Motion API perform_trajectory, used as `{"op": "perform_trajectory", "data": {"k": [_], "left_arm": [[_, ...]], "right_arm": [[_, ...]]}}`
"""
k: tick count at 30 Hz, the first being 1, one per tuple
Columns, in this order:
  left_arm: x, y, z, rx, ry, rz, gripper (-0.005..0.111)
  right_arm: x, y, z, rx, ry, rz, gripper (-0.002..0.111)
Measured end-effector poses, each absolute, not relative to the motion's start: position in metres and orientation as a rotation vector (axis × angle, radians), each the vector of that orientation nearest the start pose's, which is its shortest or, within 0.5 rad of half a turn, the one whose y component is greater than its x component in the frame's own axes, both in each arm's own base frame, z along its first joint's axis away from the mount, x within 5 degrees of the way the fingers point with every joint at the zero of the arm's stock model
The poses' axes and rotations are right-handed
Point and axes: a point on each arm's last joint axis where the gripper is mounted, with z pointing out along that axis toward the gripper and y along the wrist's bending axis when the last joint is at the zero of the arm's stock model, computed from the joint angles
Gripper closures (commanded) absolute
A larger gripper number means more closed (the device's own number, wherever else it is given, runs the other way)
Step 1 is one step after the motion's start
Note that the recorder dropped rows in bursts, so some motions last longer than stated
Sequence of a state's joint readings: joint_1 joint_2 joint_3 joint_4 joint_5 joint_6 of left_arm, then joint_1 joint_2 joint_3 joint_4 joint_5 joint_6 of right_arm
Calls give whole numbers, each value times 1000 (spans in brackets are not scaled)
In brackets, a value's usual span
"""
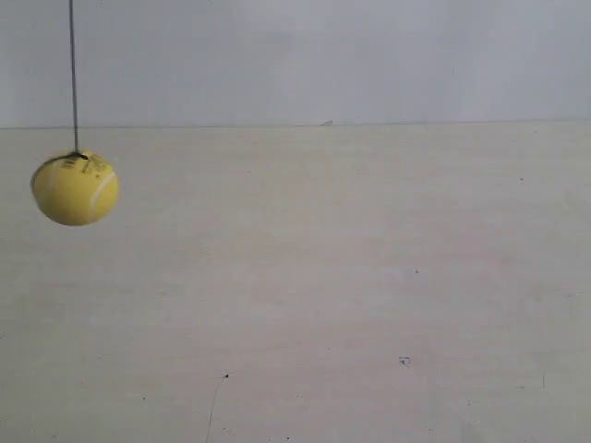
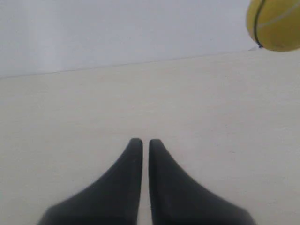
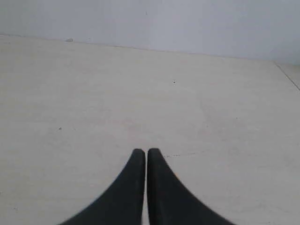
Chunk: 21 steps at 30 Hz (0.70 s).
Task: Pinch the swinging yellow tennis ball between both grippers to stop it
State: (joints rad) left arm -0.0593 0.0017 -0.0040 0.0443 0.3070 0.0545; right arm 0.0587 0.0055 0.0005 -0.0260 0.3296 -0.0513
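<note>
The yellow tennis ball [image 1: 75, 189] hangs from a thin black string [image 1: 73, 74] at the far left of the exterior view, above the pale table. Neither arm shows in that view. The left wrist view catches the ball [image 2: 275, 24] at the frame's edge, far from my left gripper [image 2: 142, 142], whose two black wedge jaws stand shut with only a thin slit between them and hold nothing. My right gripper [image 3: 142, 152] is likewise shut and empty over bare table. The ball does not appear in the right wrist view.
A pale wood-grain table [image 1: 369, 277] fills most of every view and meets a plain white wall [image 1: 369, 55] at the back. A table edge or seam [image 3: 287, 75] shows in the right wrist view.
</note>
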Motion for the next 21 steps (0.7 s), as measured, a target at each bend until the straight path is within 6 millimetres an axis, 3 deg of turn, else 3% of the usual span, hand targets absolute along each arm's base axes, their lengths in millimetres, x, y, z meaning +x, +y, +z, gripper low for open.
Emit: {"op": "perform_trajectory", "data": {"k": [6,16,21], "left_arm": [[55,-2,189,172,1750,82,102],[56,-3,214,86,1479,-2,102],[52,-2,235,-98,1245,-224,102]], "right_arm": [[55,2,187,-141,1765,-45,108],[56,3,218,-115,1431,-32,108],[53,4,231,-30,1282,74,108]]}}
